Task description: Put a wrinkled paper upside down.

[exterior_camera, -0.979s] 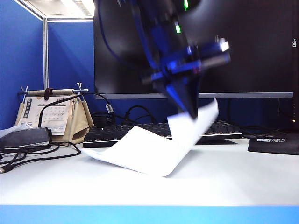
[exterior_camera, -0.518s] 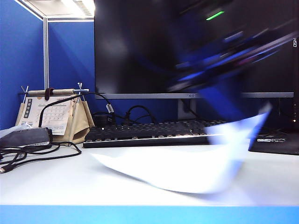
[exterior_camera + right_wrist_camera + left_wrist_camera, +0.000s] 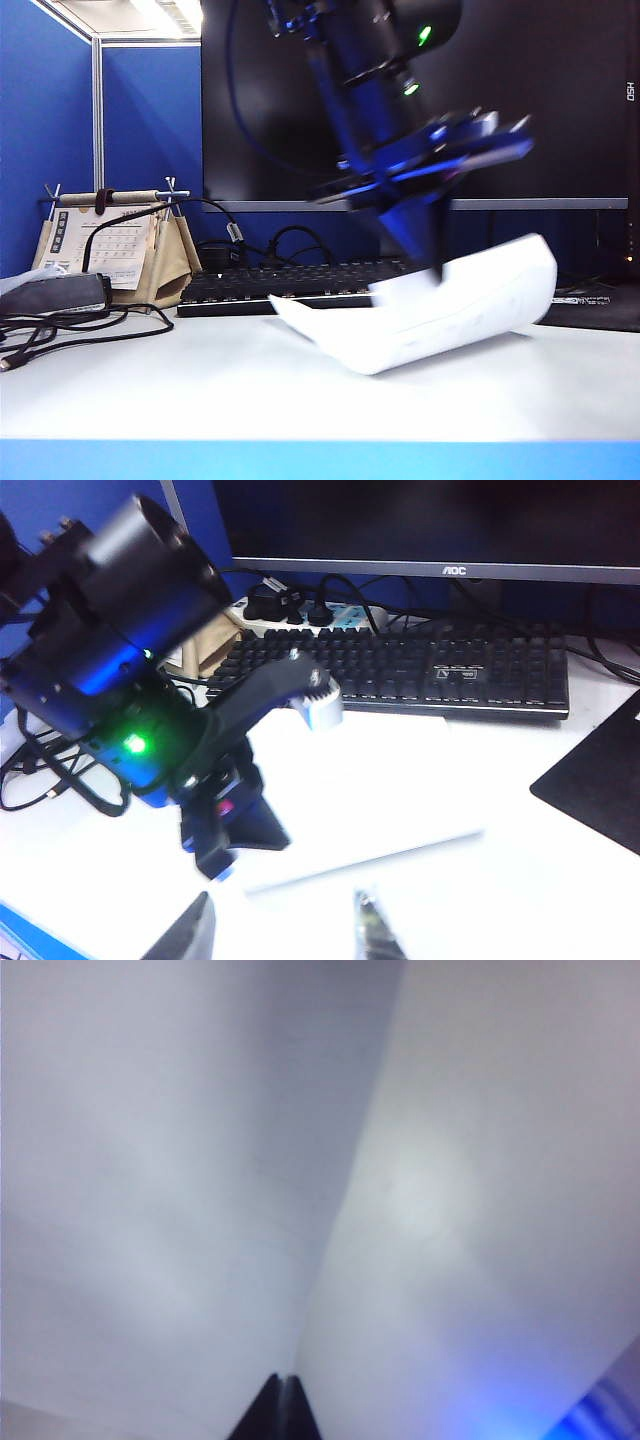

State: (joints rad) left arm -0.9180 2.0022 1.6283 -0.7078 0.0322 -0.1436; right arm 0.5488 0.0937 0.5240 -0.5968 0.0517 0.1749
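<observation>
Left end effector [image 3: 432, 262]: closed, pinching the wrinkled paper [image 3: 450, 310] at a point on its upper edge, right of centre in the exterior view. In the left wrist view the two dark fingertips [image 3: 280, 1410] meet with no gap, and white sheet fills nearly the whole picture on both sides of a fold line running away from them.

Paper: hangs from the pinch in a trough. Its belly rests on the tabletop [image 3: 200, 390], its left corner trails low in front of the keyboard [image 3: 300, 282], and its right edge curls up beyond the end effector. The long axis runs left to right, roughly parallel to the keyboard.

Right end effector [image 3: 285, 928]: jaws spread, holding nothing. It hovers above the tabletop on the near side of the sheet, apart from it and from the left arm [image 3: 130, 680].

Assessment: the turn-over is under way but not complete; the sheet is lifted and bent, not yet laid on its other face. The left arm holds the sheet and is the one placed to finish. Part of the sheet lies left of and below the pinch, so the held edge would need carrying over that trailing portion. Risk: the thin sheet may fold onto itself rather than roll over.
</observation>
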